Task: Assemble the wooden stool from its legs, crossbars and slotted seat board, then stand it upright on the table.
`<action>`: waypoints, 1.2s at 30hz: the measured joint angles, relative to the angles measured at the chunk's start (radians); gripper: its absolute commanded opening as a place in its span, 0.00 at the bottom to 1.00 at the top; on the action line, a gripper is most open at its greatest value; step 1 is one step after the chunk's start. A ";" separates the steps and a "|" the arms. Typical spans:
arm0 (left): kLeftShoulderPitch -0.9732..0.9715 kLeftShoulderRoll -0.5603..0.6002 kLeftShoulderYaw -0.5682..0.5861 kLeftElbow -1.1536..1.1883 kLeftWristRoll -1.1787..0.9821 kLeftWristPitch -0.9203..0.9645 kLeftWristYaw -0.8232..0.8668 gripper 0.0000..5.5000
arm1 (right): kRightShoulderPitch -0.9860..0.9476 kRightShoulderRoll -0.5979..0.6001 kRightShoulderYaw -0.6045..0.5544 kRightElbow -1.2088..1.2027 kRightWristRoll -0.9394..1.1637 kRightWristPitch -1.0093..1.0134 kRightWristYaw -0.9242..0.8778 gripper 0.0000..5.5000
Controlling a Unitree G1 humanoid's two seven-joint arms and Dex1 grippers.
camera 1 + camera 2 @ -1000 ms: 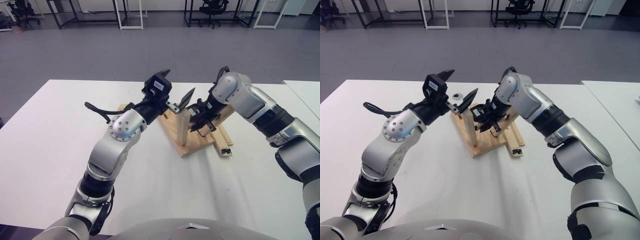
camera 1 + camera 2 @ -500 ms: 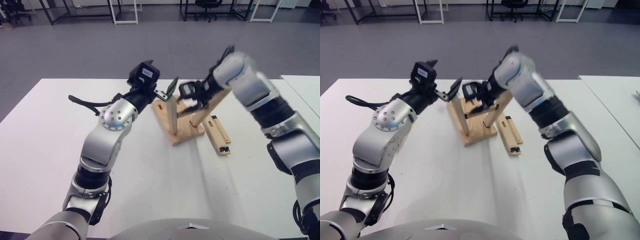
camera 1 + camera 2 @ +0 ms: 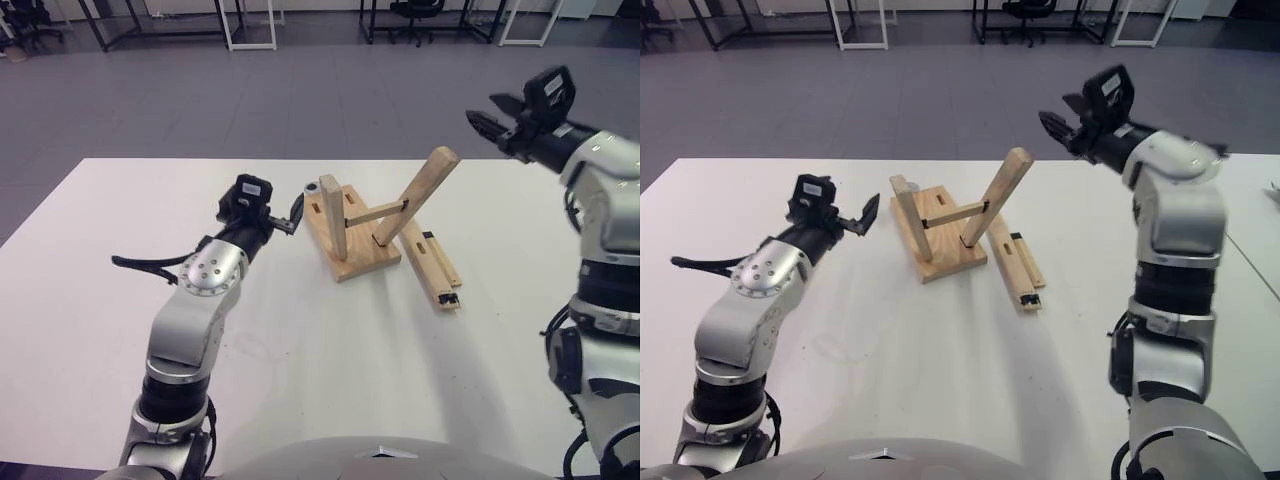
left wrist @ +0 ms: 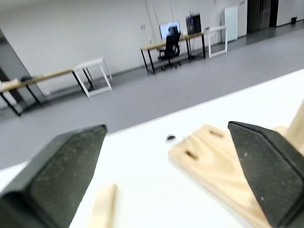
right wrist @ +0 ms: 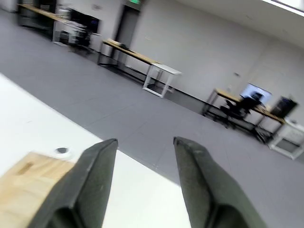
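The slotted seat board (image 3: 352, 250) lies flat on the white table (image 3: 300, 360). One leg (image 3: 332, 214) stands upright in it, a second leg (image 3: 418, 194) leans to the right, and a thin crossbar (image 3: 372, 211) joins the two. My left gripper (image 3: 279, 214) hovers open just left of the upright leg, touching nothing; its wrist view has the board (image 4: 213, 159) between the dark fingers (image 4: 57, 171). My right gripper (image 3: 1068, 116) is open high above the table's far right, well clear of the stool, with the board's corner (image 5: 26, 183) in its wrist view.
Two loose wooden pieces (image 3: 437, 268) lie side by side just right of the seat board. A small round fitting (image 3: 311, 186) rests on the table behind the board. Bare tabletop extends to the front and left. Desks and chairs stand in the room beyond.
The right gripper let go at the leaning leg and crossbar and swung up and away to the right. The left gripper drew back left from the upright leg. The head view shifted.
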 measured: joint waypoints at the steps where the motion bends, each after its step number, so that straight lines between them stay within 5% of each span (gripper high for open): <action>1: -0.001 -0.022 -0.009 0.026 0.002 -0.014 0.017 0.85 | 0.031 0.042 0.009 0.059 -0.001 -0.048 -0.042 0.40; 4: -0.027 -0.068 -0.030 0.097 0.025 -0.055 0.033 0.85 | 0.086 0.146 0.075 0.155 -0.001 -0.149 -0.090 0.40; 8: -0.076 -0.087 -0.025 0.129 0.055 -0.068 0.056 0.85 | 0.107 0.186 0.123 -0.006 -0.011 -0.153 -0.160 0.40; 14: -0.102 -0.089 -0.045 0.134 0.119 -0.057 0.066 0.85 | 0.152 0.118 0.294 -0.296 -0.157 0.121 -0.190 0.40; 24: -0.122 -0.090 -0.023 0.135 0.168 -0.011 0.074 0.85 | 0.215 0.113 0.348 -0.562 -0.198 0.388 -0.209 0.40; 27: -0.114 -0.027 0.003 0.056 0.166 0.009 0.021 0.85 | 0.262 0.149 0.312 -0.601 -0.153 0.341 -0.211 0.40; 32: -0.219 0.284 0.195 0.049 0.146 -0.109 -0.181 0.85 | 0.154 0.161 0.083 -0.629 -0.026 0.171 -0.216 0.40; 36: -0.296 0.289 0.303 0.143 -0.015 -0.147 -0.266 0.85 | 0.057 0.170 0.008 -0.535 0.114 0.119 -0.193 0.40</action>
